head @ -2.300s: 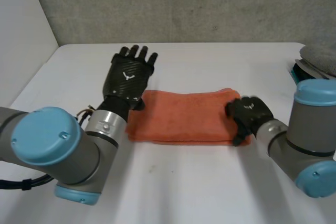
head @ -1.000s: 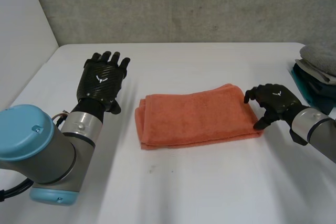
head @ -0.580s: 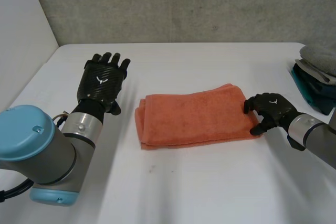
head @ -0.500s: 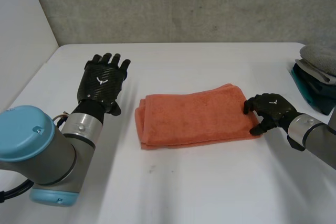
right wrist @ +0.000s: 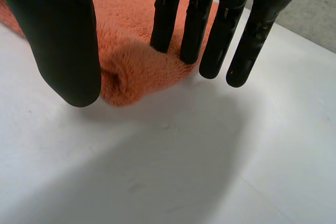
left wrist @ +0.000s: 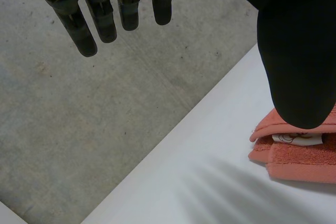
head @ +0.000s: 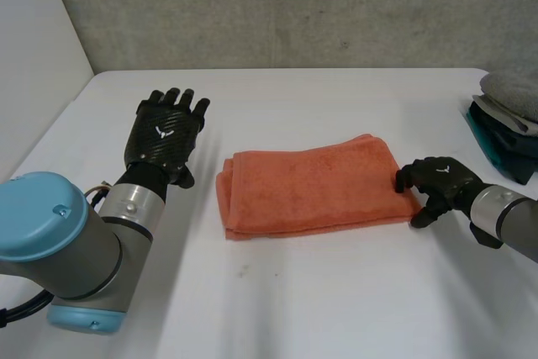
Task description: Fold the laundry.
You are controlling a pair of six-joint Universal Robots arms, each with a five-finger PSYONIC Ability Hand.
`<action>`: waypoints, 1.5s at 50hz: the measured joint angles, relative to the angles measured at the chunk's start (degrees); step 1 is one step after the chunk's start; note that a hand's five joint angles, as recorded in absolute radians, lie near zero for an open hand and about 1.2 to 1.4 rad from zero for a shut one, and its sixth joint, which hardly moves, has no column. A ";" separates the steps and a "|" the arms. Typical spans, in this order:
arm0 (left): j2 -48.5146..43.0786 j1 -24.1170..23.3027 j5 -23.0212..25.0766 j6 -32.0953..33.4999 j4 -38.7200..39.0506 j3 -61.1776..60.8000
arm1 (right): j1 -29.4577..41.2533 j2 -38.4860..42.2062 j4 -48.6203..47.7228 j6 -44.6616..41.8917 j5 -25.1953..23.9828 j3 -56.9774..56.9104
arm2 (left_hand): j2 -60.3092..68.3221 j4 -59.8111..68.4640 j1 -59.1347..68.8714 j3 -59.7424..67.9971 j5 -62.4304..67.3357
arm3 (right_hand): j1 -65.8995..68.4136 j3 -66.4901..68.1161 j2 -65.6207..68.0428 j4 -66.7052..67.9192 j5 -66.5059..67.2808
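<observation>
A white table (head: 319, 292) takes up most of the head view, with a grey concrete wall (head: 294, 6) across the top of the frame. 2 robot arms reach onto the table. The left arm (head: 59, 250), with a light-blue cap, fills the lower left, and the right arm (head: 508, 220) comes in from the lower right edge.

An orange towel (head: 311, 191), the laundry, lies folded into a long rectangle at the centre of the frame, tilted slightly so that its right end sits higher. Layered folds show at its left end. A stack of folded grey and teal cloths (head: 508, 115) sits at the right edge, well apart from the towel.

The left hand (head: 164, 136) is at centre left, near the towel's left end but not touching it. Its fingers are straight and spread wide, and it holds nothing. In the left wrist view its fingers (left wrist: 79, 30) point toward the wall, and the towel's end (left wrist: 299, 161) lies beyond its thumb.

The right hand (head: 441, 181) is at the towel's right end. In the right wrist view its fingers (right wrist: 165, 19) are extended, some fingertips resting on the towel (right wrist: 131, 61), with the thumb held apart beside the towel's corner, so nothing is gripped.

A small white label (left wrist: 291, 139) is tucked between the towel's layers.
</observation>
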 measured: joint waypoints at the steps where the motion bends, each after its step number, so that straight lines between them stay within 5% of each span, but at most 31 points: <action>1: 0.00 0.00 0.00 0.00 0.00 0.00 | 0.09 0.70 -0.18 -0.34 0.05 -0.46 | 0.00 0.00 0.00 0.00 0.00 | 0.00 0.00 0.00 0.00 0.01; 8: 0.00 0.00 0.00 -0.01 0.00 -0.03 | 0.34 3.88 -0.74 -0.71 0.36 -3.11 | 0.00 0.00 0.00 0.00 0.00 | 3.09 3.47 2.41 3.53 3.18; 10: 0.01 0.00 0.00 0.00 0.00 -0.04 | 0.41 4.70 -0.78 -0.44 0.55 -4.05 | 0.00 0.00 0.00 0.00 0.00 | 10.75 24.11 23.27 23.60 15.25; 14: 0.03 0.00 -0.01 0.00 0.00 -0.04 | 0.53 5.02 -0.80 0.00 1.25 -5.15 | 0.00 0.00 0.00 0.00 0.00 | 10.62 31.04 30.07 31.39 15.75; 30: 0.20 0.19 -0.01 0.04 0.00 -0.10 | 5.96 -1.12 -0.63 1.83 3.73 -9.66 | 0.00 0.00 0.00 0.00 0.00 | 10.62 31.10 30.88 31.65 15.75; 37: 0.31 0.11 -0.01 0.08 0.00 -0.16 | 7.58 1.39 -0.45 2.05 4.17 -10.36 | 0.01 0.00 0.00 0.00 0.00 | 6.71 7.73 7.46 7.97 9.40; 44: 0.30 0.07 0.04 0.14 0.00 -0.33 | 7.26 3.60 -0.40 1.53 5.22 -10.16 | 0.01 0.00 0.00 0.00 0.00 | 3.88 3.91 4.82 3.79 4.88; 53: 0.27 -0.09 0.07 0.21 0.00 -0.48 | 6.71 3.90 -0.45 1.15 5.43 -9.47 | 0.01 0.00 0.00 0.00 0.00 | 4.46 4.81 5.33 4.57 5.60; 60: 0.25 -0.16 0.05 0.25 0.00 -0.54 | 5.95 4.37 -0.74 -0.08 5.99 -9.27 | 0.01 0.00 0.00 0.00 0.00 | 23.24 28.29 28.52 28.47 27.34; 67: 0.28 -0.18 0.00 0.27 0.00 -0.57 | 6.20 3.28 -0.72 -13.84 16.66 -9.95 | 0.01 0.00 0.00 0.00 0.00 | 23.42 31.00 30.68 31.66 29.08; 75: 0.45 -0.14 -0.01 0.38 0.00 -0.57 | 17.10 -0.85 -3.28 -24.98 18.94 -12.01 | 0.01 0.00 0.00 0.00 0.00 | 23.36 31.29 30.68 31.68 30.35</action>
